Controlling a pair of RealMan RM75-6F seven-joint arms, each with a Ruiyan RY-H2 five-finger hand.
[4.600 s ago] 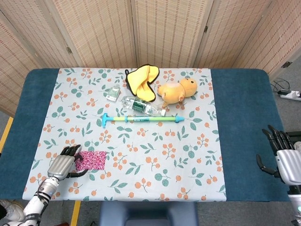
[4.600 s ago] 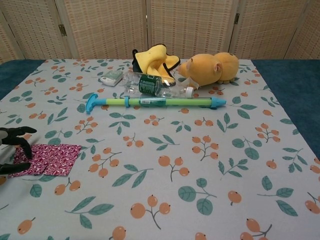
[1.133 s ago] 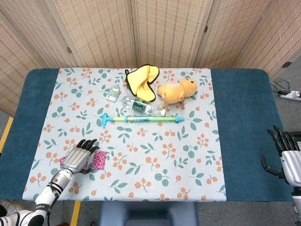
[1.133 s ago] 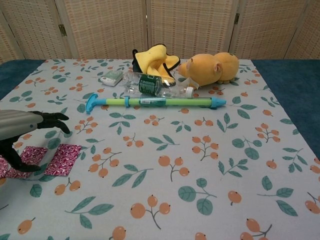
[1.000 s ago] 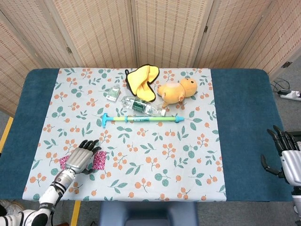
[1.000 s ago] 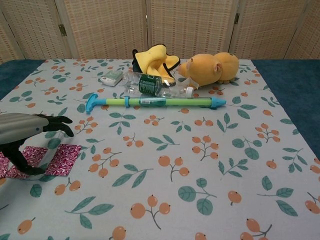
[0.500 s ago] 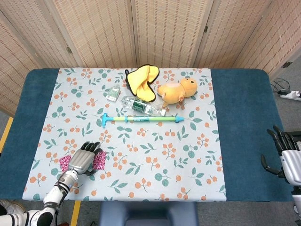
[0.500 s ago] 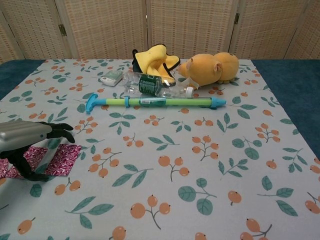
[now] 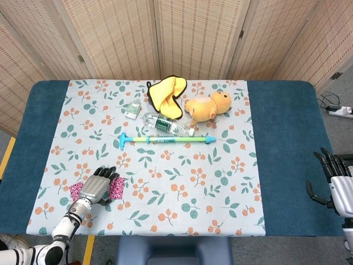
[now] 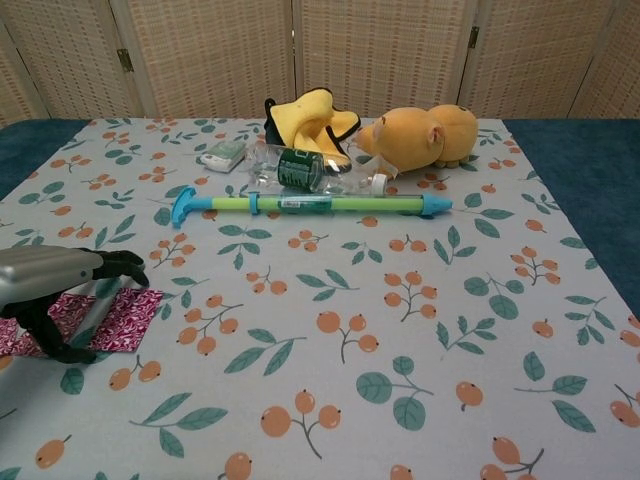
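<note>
A pink patterned pouch lies flat near the front left of the floral tablecloth. My left hand lies over it palm down and covers its middle, so only the two ends show. In the chest view the left hand arches over the pouch, fingers reaching its far edge and the thumb down at its near side. The pouch stays flat on the cloth. My right hand hangs off the table's front right edge, fingers spread, holding nothing.
At the back middle lie a yellow cloth toy, an orange plush, a plastic bottle, a small clear packet and a long green-blue tube. Folding screens stand behind the table.
The left hand moved forward from beside the pouch to over it, staying low, with fingers opening slightly. The right hand stayed almost still.
</note>
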